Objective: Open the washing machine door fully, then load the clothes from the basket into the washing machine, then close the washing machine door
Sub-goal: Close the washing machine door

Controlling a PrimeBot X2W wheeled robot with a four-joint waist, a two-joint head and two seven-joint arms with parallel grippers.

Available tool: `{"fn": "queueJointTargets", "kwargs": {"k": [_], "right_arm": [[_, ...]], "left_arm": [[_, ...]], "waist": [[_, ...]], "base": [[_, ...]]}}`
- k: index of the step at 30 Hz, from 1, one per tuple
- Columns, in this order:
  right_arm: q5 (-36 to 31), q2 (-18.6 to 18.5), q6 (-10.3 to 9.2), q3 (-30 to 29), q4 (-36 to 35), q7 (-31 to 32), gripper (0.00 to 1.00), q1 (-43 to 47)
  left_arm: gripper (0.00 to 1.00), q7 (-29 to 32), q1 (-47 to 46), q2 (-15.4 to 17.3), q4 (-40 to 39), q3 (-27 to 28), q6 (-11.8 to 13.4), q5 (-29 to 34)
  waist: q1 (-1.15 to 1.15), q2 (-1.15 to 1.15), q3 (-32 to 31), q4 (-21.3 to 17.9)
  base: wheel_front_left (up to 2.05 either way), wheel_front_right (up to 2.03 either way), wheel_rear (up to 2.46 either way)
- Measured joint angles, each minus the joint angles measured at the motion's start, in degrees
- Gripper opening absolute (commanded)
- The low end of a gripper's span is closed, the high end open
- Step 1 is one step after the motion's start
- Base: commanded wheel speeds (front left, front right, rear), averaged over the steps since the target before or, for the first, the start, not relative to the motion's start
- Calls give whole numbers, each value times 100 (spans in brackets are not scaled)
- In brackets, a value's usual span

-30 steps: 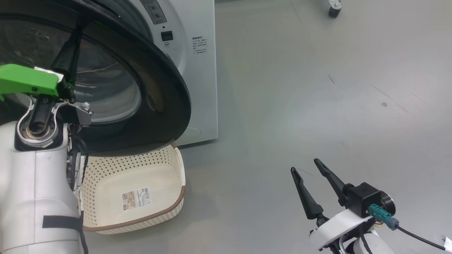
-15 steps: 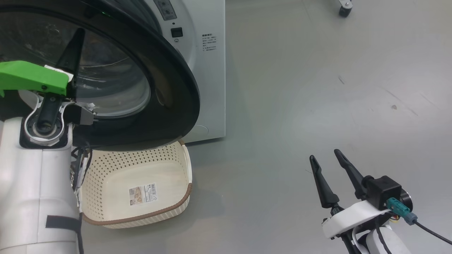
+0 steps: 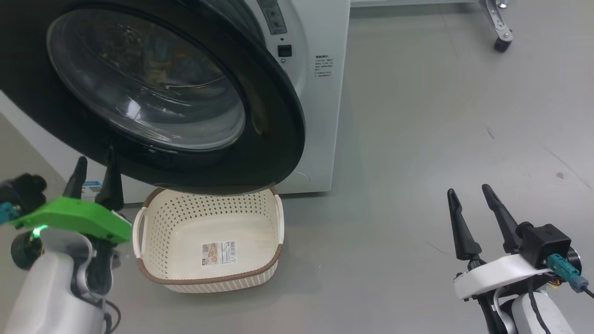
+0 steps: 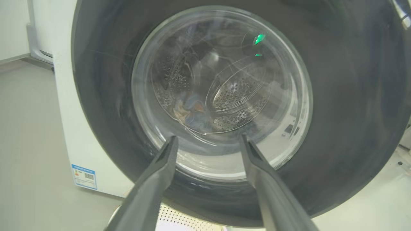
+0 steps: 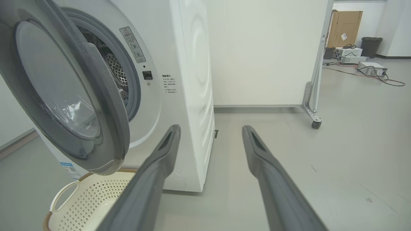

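Note:
The washing machine (image 3: 325, 116) stands at the upper left. The washing machine door (image 3: 278, 139), black-rimmed with a domed glass, hangs ajar at an angle to the front (image 5: 106, 128). Through the glass the clothes (image 4: 189, 112) show as a blue and orange bundle in the steel drum. The basket (image 3: 209, 280) sits on the floor under the door's lower rim, with only a barcode sticker inside. My left gripper (image 3: 96, 157) is open just below the rim, left of the basket, fingers (image 4: 160, 173) pointing at the glass. My right gripper (image 3: 468, 189) stands open over the floor at the lower right.
A blue label (image 4: 84, 176) is stuck low on the machine's front. A partition leg on a caster (image 5: 313, 118) stands behind and right of the machine. A cardboard box (image 5: 345, 24), a bin and cabled equipment sit far back on the right.
The head camera has shifted. My left arm has come down from the door glass to low beside the basket, and its fingers have opened. The right gripper stays open.

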Motion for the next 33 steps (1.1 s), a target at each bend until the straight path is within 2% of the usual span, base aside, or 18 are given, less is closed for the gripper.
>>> {"fn": "queueJointTargets", "kwargs": {"k": [3, 10, 22, 33], "right_arm": [[-57, -31, 0, -58, -11, 0, 100, 9], [-151, -20, 1, -82, -9, 0, 100, 130], [-156, 31, 1, 91, 21, 0, 100, 261], [-199, 35, 1, 4, 169, 0, 100, 355]], "left_arm": [[100, -346, 364, 10, -25, -130, 26, 318], [100, -1017, 1202, 21, 2, -243, 360, 776], [100, -1104, 1956, -20, -201, -142, 731, 1158], [100, -1104, 2192, -164, -556, -68, 786, 1268]], "waist": [[0, 0, -66, 162], [0, 0, -278, 456], [0, 0, -443, 744], [0, 0, -451, 783]], "base": [[0, 0, 0], [0, 0, 0], [0, 0, 0], [0, 0, 0]]}}
